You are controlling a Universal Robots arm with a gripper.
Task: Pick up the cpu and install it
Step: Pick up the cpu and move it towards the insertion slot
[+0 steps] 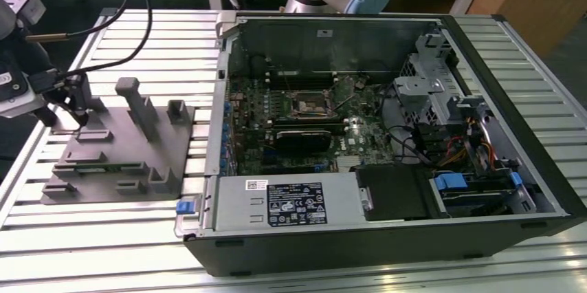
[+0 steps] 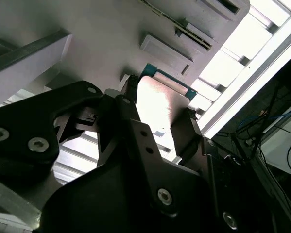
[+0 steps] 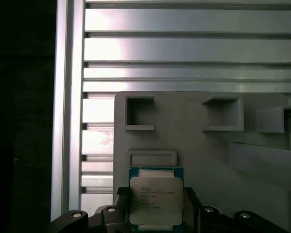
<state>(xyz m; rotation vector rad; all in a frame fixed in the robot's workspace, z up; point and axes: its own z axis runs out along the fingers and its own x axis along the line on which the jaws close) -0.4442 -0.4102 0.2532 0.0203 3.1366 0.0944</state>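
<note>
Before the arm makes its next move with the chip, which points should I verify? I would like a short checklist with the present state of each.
1. The pincer has its fingers on two opposite edges of the cpu, the small flat square chip with a silvery metal top: ok.
2. The cpu sits square between the fingers in the first wrist view: ok.
3. The cpu is free of the flat grey plastic fixture: cannot tell.
4. The dark square socket on the green motherboard is empty: cannot tell.
5. The black computer case lies open: ok.
</note>
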